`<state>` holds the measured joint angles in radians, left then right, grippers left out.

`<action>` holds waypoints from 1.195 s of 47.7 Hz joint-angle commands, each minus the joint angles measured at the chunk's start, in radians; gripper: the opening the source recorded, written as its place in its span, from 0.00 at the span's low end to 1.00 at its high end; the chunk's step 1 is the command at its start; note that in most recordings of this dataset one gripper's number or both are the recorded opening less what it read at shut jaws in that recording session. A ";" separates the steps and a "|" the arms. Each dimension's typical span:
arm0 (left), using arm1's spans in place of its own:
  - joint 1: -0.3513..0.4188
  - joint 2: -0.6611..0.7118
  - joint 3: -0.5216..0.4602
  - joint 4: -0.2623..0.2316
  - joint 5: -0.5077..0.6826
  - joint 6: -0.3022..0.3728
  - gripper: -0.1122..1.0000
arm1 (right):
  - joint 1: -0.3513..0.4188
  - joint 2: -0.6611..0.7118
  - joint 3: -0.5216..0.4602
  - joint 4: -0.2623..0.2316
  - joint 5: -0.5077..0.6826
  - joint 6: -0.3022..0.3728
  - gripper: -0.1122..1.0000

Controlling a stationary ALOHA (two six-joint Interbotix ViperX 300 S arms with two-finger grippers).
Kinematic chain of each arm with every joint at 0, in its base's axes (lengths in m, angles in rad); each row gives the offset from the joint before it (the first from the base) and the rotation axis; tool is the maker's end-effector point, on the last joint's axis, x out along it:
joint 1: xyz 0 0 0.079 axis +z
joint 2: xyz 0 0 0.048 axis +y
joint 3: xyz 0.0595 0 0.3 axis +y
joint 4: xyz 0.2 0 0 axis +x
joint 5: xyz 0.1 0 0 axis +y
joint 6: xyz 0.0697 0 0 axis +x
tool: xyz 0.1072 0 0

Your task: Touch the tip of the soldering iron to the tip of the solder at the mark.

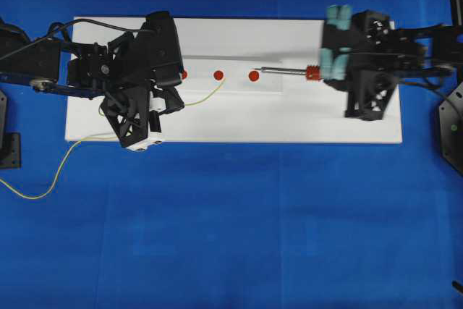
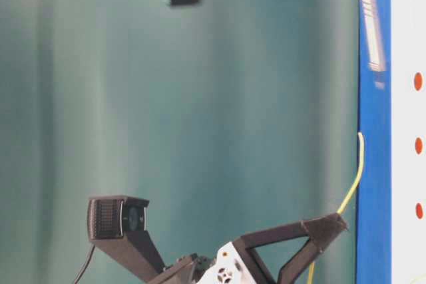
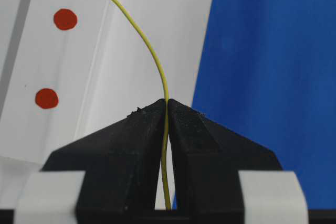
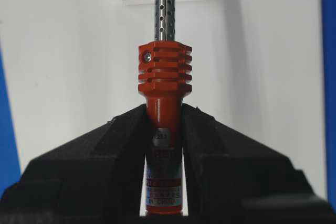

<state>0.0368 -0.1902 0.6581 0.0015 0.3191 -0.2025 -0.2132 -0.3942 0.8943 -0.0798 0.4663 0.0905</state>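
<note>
the soldering iron [image 4: 163, 129] tip is cut off by the right wrist view's top edge.

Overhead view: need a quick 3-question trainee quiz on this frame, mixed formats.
1. True or false: the left end effector is shut on the solder.
2. Multiple choice: the right end effector holds the iron by (A) its metal shaft, (B) its orange handle, (C) its cord.
3. Fill in: the board shows ___ red marks in the overhead view.

Key:
1. True; the wire is pinched between the closed jaws.
2. B.
3. Three. The iron's tip sits next to the rightmost mark; the solder's tip is near the middle mark.
</note>
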 commanded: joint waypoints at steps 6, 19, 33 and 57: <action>-0.002 -0.048 0.008 0.002 -0.023 0.003 0.12 | -0.002 -0.202 0.058 -0.003 -0.005 0.003 0.16; -0.002 -0.061 0.023 0.002 -0.048 0.003 0.12 | -0.002 -0.324 0.114 -0.003 0.000 0.046 0.16; -0.063 -0.083 0.026 0.000 -0.060 -0.029 0.12 | 0.077 -0.354 0.106 0.055 -0.021 0.089 0.16; -0.407 -0.133 0.141 0.002 -0.282 -0.179 0.12 | 0.540 -0.291 0.114 0.086 -0.183 0.178 0.16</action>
<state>-0.3344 -0.3145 0.7915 0.0000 0.0936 -0.3804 0.2853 -0.7271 1.0186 0.0015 0.3221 0.2608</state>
